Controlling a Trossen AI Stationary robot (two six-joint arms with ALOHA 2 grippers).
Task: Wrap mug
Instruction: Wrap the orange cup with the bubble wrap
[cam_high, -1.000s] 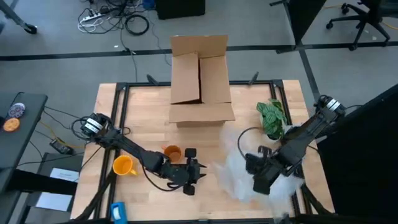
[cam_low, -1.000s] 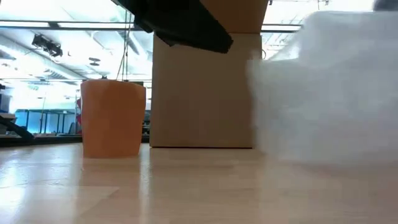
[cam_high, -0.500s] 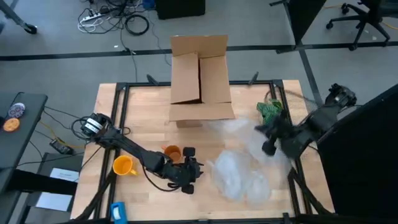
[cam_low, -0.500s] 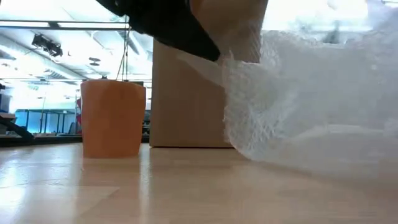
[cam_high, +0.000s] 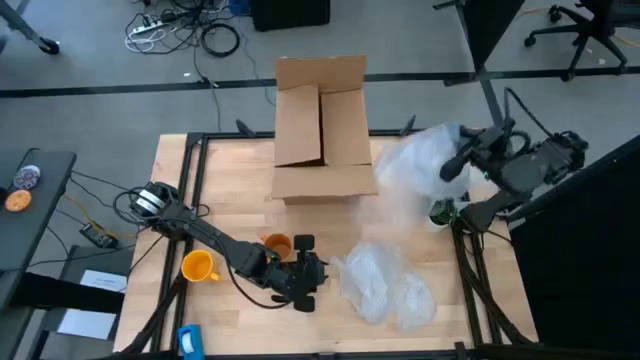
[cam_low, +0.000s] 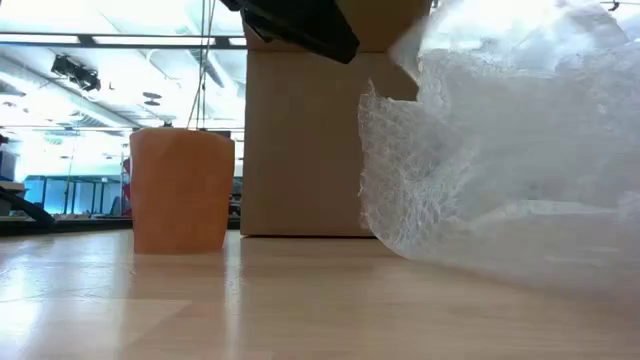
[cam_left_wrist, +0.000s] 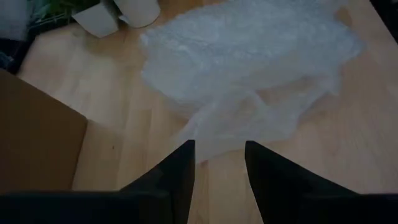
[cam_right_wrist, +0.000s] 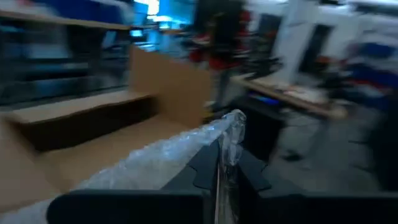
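Mug (cam_high: 199, 266) sits near the table's (cam_high: 230, 190) front left edge. Just right of it, the left gripper (cam_high: 309, 275) hovers with fingers parted beside crumpled bubble wrap (cam_high: 385, 288). Farther back, the right gripper (cam_high: 462, 160) pinches a raised sheet (cam_high: 420, 172) by the cardboard box (cam_high: 322, 125).
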